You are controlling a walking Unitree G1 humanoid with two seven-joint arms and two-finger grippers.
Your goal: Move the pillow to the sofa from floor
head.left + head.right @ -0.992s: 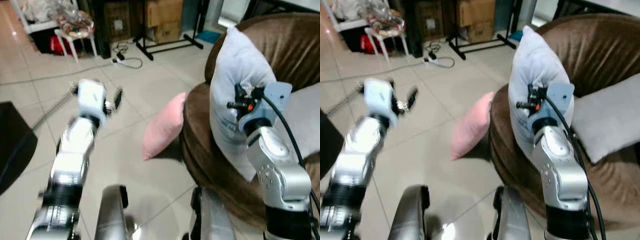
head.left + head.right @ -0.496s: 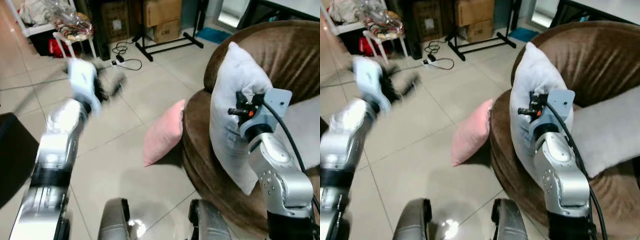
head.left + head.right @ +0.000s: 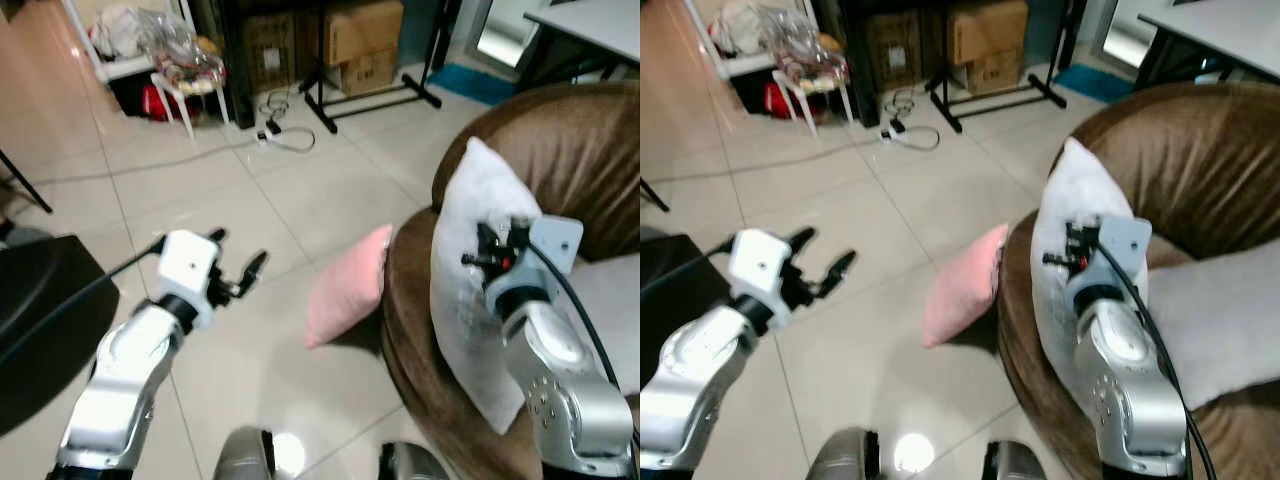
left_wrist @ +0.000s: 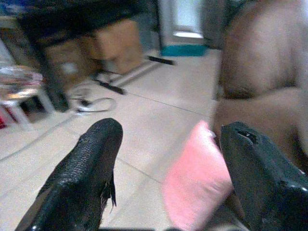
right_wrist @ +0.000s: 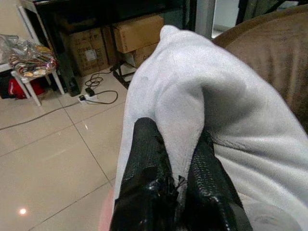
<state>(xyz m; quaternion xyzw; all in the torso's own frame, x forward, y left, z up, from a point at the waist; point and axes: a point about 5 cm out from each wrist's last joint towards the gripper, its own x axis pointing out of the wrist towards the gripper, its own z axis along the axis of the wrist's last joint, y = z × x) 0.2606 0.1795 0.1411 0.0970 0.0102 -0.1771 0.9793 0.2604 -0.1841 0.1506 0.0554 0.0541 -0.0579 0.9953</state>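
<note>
Sofa [image 3: 560, 150]: brown, rounded; landmark for all positions below.
White pillow [image 3: 475, 270]: upright on the sofa's front edge, leaning toward the backrest; lower corner hangs over the seat front.
Right gripper [image 5: 175, 180]: at the sofa's front edge, fingers [image 5: 144, 159] clamped on a fold of the white pillow; cloth bunches between the two fingers.
Right arm [image 3: 560, 380]: silver, rising in front of the sofa seat, with a black cable running along it.
Pink pillow [image 3: 345, 285]: on the floor, tilted, its upper edge leaning against the sofa base; not on the seat.
Left gripper [image 4: 168, 159]: over the floor, well apart from the sofa, fingers spread wide with nothing between them; aimed toward the pink pillow.
Left arm [image 3: 130, 370]: silver, extended over the tiles on the side away from the sofa.
Grey cushion [image 3: 1220, 320]: lying on the sofa seat, behind the white pillow.
Floor [image 3: 220, 200]: light tiles, glossy, with a light reflection in front of the sofa.
Boxes [image 3: 360, 40]: cardboard, beyond the sofa, under a dark stand.
Cable [image 3: 280, 135]: coiled on the floor near the boxes.
Stool [image 3: 185, 80]: small, white-legged, far from the sofa, loaded with wrapped items.
</note>
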